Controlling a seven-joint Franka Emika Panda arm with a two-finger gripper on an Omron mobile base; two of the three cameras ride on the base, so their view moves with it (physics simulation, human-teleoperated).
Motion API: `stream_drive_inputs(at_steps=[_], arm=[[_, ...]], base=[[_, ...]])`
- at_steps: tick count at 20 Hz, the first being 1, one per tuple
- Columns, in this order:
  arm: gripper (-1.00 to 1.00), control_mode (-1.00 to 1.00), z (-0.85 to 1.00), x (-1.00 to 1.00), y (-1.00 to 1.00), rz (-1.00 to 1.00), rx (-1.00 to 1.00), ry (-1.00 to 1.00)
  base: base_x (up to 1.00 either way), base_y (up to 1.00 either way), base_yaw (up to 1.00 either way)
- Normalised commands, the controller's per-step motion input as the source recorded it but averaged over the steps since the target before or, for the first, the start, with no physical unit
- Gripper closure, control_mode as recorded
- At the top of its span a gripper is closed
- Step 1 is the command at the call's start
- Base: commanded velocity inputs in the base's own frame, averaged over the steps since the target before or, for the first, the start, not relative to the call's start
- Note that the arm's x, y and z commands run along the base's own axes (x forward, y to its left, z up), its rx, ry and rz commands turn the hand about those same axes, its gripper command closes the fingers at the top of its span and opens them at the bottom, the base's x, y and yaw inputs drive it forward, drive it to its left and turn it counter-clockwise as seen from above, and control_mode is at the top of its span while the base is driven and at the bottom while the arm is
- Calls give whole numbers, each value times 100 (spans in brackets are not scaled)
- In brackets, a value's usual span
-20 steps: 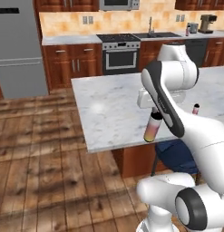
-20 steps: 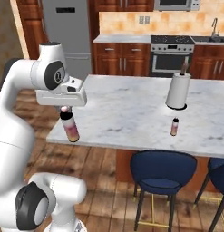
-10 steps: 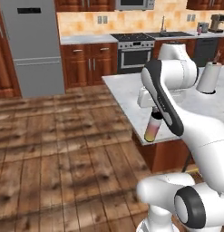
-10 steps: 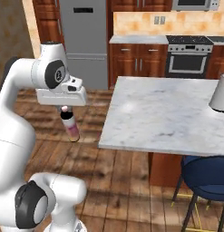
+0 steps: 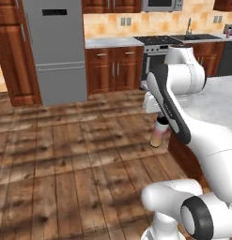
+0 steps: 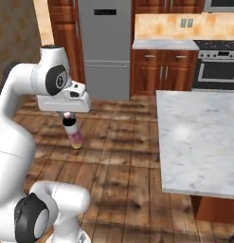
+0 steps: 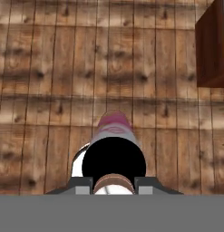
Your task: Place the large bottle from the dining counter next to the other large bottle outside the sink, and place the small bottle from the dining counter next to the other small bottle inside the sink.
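One bottle in hand: your gripper (image 6: 67, 115) is closed on the neck of the large bottle (image 6: 74, 135), which hangs upright below it, dark cap up, pink band near its base.
Where the bottle is: in the air over the wooden floor (image 5: 65, 154), off the dining counter (image 6: 203, 137) and well apart from it. In the left base view the bottle (image 5: 158, 134) hangs just ahead of the arm's forearm. In the hand view you look straight down on its round black cap (image 7: 114, 163), with the pink and white body (image 7: 114, 127) showing past it and floorboards beneath.
Step in hand: by my judgement, this is the carry of the large bottle from the dining counter toward the sink. Nothing has been set down yet, and the small bottle's turn comes after.
Where you face: the refrigerator (image 5: 57, 49) stands ahead, with wooden cabinets (image 5: 115, 68) beside it and the stove (image 6: 218, 69) to the right. A faucet (image 5: 188, 26) and a sink basin (image 5: 199, 36) show on the far counter at the upper right of the left base view.
Next move: you likely need to drive on toward that sink, keep the bottle upright, then find the other large bottle outside the basin and lower yours beside it without touching it.
Writing and labels: none can be read. The refrigerator has a dark panel (image 6: 112, 12), too small to read.
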Motion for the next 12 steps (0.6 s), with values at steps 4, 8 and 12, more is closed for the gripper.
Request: stream_drive_inputs(at_steps=[4,8,12], arm=[[100,100,0,0,0,0,0,0],[100,100,0,0,0,0,0,0],[100,100,0,0,0,0,0,0]], base=[[100,93,-4],[100,85,-4],[100,52,-5]])
